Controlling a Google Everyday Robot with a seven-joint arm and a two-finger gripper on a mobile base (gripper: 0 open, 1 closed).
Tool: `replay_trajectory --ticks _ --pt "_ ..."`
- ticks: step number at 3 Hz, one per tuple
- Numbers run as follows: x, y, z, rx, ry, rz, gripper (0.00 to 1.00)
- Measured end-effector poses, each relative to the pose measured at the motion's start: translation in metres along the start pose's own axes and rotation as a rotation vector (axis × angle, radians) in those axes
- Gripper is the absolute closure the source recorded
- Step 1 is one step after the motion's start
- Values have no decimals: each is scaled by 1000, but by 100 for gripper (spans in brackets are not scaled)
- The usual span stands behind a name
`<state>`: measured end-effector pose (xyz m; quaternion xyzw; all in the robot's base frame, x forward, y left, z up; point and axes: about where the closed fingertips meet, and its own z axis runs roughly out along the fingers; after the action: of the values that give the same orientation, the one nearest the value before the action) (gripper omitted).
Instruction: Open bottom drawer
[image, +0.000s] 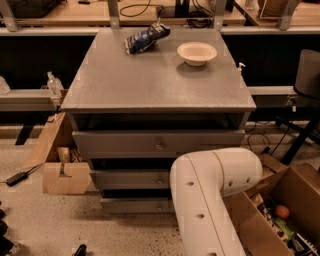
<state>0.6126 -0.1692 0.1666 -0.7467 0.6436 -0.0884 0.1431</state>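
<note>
The cabinet (150, 85) fills the middle of the frame. On its top, toward the back, a bag (146, 38) lies left of a bowl (197, 52). Down its front, the top drawer (125, 144) sits above the middle drawer (127, 179), with the bottom drawer (135, 205) lowest. The arm (210, 195) rises at lower centre-right, covering the lower drawers' right ends. The gripper is out of frame. A box (65, 176) sits on the floor left of the cabinet, and a bin (280, 215) is at lower right.
</note>
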Motion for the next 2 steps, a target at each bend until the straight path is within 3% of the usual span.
replay_trajectory --ticks 2 --pt "0 0 0 0 0 0 34"
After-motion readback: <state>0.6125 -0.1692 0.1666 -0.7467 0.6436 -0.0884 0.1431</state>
